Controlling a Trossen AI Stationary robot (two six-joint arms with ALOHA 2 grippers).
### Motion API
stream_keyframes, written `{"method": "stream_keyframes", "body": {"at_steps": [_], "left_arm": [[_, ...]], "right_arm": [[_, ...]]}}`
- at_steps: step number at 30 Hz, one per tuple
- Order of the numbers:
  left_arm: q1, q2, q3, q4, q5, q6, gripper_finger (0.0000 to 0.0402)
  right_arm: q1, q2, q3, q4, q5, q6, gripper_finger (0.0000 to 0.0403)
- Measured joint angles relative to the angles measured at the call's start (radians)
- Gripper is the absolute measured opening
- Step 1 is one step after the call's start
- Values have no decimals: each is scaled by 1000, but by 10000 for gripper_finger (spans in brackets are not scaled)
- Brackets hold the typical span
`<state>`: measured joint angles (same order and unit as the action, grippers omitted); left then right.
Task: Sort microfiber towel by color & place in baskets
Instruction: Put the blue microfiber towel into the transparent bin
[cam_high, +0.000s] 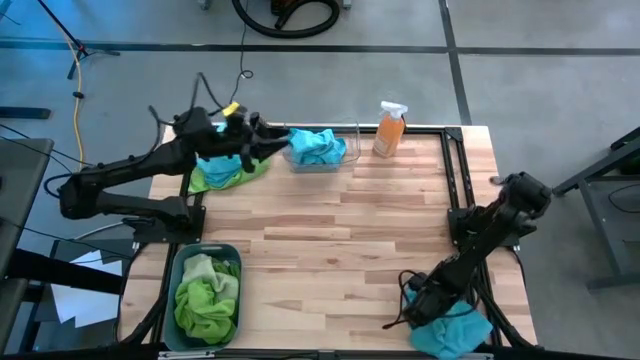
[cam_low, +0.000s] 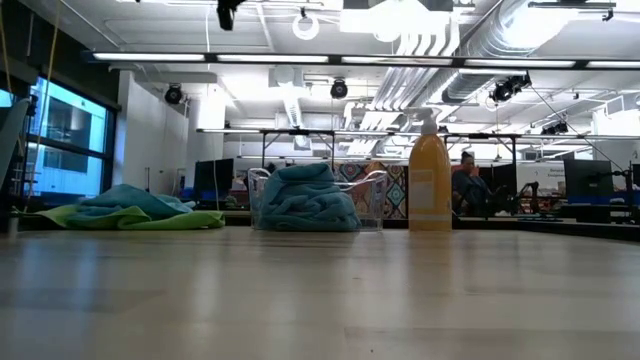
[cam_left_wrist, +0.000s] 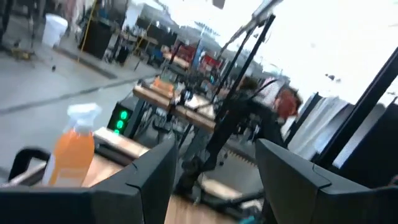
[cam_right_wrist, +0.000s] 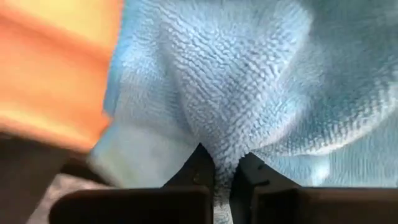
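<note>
At the tabletop's (cam_high: 340, 240) near right corner, the right gripper (cam_right_wrist: 222, 167) has its jaws clenched on a blue towel (cam_high: 455, 325). Green towels fill the grey basket (cam_high: 232, 252); one blue sits in the clear basket (cam_high: 352, 140). A mixed pile (cam_high: 225, 170) remains under the left gripper (cam_high: 262, 135), jaws spread and empty.

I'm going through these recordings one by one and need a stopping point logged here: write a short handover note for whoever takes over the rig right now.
Right gripper: shut, pinching a fold of the turquoise microfiber towel at the near right table corner.
Left gripper: open, empty, above the far left of the table near the mixed pile.
Done: opaque teal-grey plastic basket at near left holds lime green towels; clear plastic basket at the far edge holds turquoise towels.
Left: carry the pinched towel to the clear basket; sort the pile of lime green and turquoise towels at far left. The orange spray bottle stays.
</note>
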<state>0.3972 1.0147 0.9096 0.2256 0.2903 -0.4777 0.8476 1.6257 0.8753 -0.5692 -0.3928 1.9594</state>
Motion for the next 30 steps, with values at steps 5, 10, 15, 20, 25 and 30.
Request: {"method": "stream_keyframes", "body": {"at_steps": [5, 10, 15, 20, 25, 30], "left_arm": [[34, -62, 0, 80, -1, -17, 209], [55, -95, 0, 148, -1, -17, 209], [62, -107, 0, 148, -1, -21, 209], [61, -111, 0, 147, 20, -69, 209], [61, -111, 0, 147, 23, -69, 209], [61, -110, 0, 175, 23, -69, 209]], "right_arm": [[-45, -109, 116, -207, 172, -97, 4], [-126, -210, 195, -223, 385, -301, 3], [-263, -248, 218, -104, 462, -638, 2], [-461, -222, 217, 66, 436, -1002, 1], [-690, -197, 217, 286, 379, -1351, 1], [-930, -196, 217, 558, 248, -1593, 1]]}}
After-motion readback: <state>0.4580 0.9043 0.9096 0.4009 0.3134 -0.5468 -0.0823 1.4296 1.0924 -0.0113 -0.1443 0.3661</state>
